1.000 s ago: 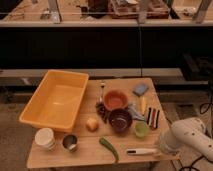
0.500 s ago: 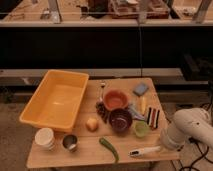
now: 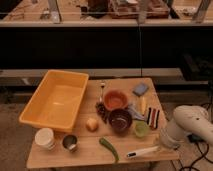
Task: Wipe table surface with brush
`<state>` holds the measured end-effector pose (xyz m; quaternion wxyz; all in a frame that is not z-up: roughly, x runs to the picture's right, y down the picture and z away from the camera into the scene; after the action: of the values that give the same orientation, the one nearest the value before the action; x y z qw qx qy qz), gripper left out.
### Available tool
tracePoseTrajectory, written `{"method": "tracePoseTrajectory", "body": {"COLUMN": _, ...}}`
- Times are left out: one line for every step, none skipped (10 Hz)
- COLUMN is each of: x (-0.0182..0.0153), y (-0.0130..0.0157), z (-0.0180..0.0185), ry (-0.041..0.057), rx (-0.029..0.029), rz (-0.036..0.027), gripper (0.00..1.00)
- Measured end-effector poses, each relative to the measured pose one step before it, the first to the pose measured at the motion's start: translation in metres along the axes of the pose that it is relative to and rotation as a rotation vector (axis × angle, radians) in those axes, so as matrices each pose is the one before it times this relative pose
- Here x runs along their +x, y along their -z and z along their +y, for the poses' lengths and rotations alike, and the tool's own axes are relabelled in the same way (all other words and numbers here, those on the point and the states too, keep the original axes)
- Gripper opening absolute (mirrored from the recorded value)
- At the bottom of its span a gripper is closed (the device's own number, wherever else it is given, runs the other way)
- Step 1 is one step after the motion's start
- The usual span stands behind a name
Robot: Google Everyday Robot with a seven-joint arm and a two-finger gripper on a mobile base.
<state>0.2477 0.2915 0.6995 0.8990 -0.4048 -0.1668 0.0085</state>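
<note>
The brush is a slim white stick with a dark tip pointing left. It is held up above the front edge of the table surface, a light brown wooden top. My gripper is at the table's front right corner, at the end of the bulky white arm. It is shut where the brush's right end runs into it, so it appears to hold the handle. The grip itself is hidden by the arm's end.
A big yellow tub fills the left side. A white cup and a metal cup stand in front of it. A green vegetable, a dark bowl, an orange bowl, a small green cup and a striped block crowd the middle and right.
The white arm has shifted a little up and in toward the table's right edge. The brush is still at about the same spot along the front edge.
</note>
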Motion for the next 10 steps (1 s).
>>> {"method": "tracePoseTrajectory", "body": {"x": -0.00032, "y": -0.00300, "z": -0.00027, "ry": 0.00361, "rx": -0.01235, "rz": -0.00936, "gripper": 0.00}}
{"method": "tracePoseTrajectory", "body": {"x": -0.00089, "y": -0.00330, "z": -0.00094, "ry": 0.00706, "rx": -0.01317, "rz": -0.01800, "gripper": 0.00}}
{"method": "tracePoseTrajectory", "body": {"x": -0.00249, "y": -0.00288, "z": -0.00196, "ry": 0.01277, "rx": -0.01235, "rz": -0.02125, "gripper": 0.00}}
{"method": "tracePoseTrajectory", "body": {"x": -0.00182, "y": -0.00154, "z": -0.00102, "ry": 0.01085, "rx": -0.00652, "rz": -0.01417, "gripper": 0.00}}
{"method": "tracePoseTrajectory", "body": {"x": -0.00163, "y": -0.00189, "z": -0.00034, "ry": 0.01442, "rx": -0.00593, "rz": -0.01485, "gripper": 0.00}}
{"method": "tracePoseTrajectory", "body": {"x": -0.00238, "y": -0.00208, "z": -0.00060, "ry": 0.02274, "rx": -0.00458, "rz": -0.02704, "gripper": 0.00}}
{"method": "tracePoseTrajectory", "body": {"x": -0.00233, "y": -0.00110, "z": -0.00029, "ry": 0.02293, "rx": -0.00243, "rz": -0.02481, "gripper": 0.00}}
{"method": "tracePoseTrajectory", "body": {"x": -0.00204, "y": -0.00114, "z": 0.00064, "ry": 0.02037, "rx": -0.00153, "rz": -0.01587, "gripper": 0.00}}
{"method": "tracePoseTrajectory", "body": {"x": -0.00363, "y": 0.00032, "z": 0.00063, "ry": 0.02796, "rx": 0.00083, "rz": -0.02326, "gripper": 0.00}}
{"method": "tracePoseTrajectory", "body": {"x": -0.00239, "y": 0.00032, "z": 0.00070, "ry": 0.01638, "rx": 0.00292, "rz": -0.01203, "gripper": 0.00}}
